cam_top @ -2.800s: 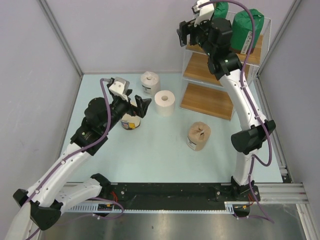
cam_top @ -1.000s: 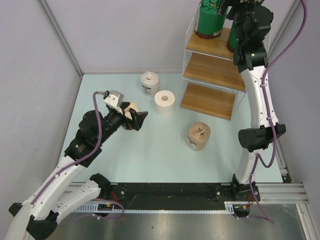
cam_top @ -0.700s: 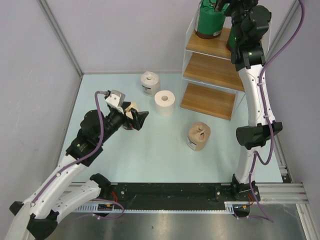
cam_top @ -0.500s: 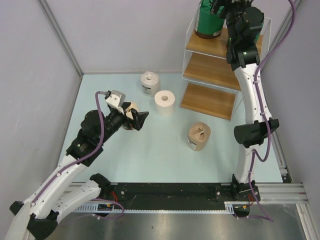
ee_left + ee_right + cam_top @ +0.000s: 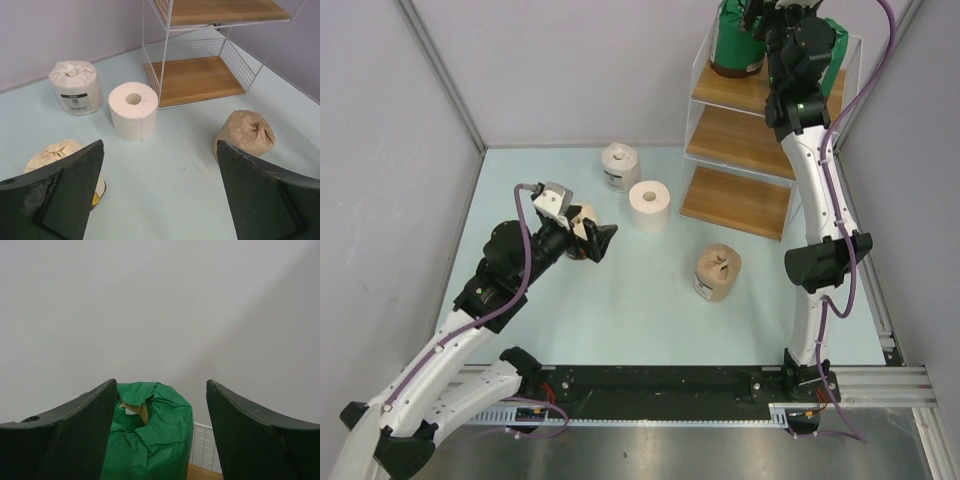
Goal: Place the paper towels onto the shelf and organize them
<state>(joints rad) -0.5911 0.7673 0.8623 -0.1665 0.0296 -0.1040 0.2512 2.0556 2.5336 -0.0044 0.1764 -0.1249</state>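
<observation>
Spread wide at the right gripper [image 5: 160, 383], with a green roll [image 5: 150, 440] low between the fingers, standing on the shelf [image 5: 730, 135] top board, upper right. Spread wide too at the left gripper [image 5: 159, 144], just beside the cream roll [image 5: 55, 152], centre-left.

The shelf [image 5: 740, 140] stands at the far right of the table [image 5: 640, 320], with a top roll [image 5: 732, 45] and a second roll [image 5: 834, 48] side by side on its highest board. On the table, a far roll [image 5: 620, 165] sits left of the shelf. A middle roll [image 5: 649, 205] is just before it, a near roll [image 5: 718, 272] is before the shelf, and a left roll [image 5: 60, 152] is farthest left.
</observation>
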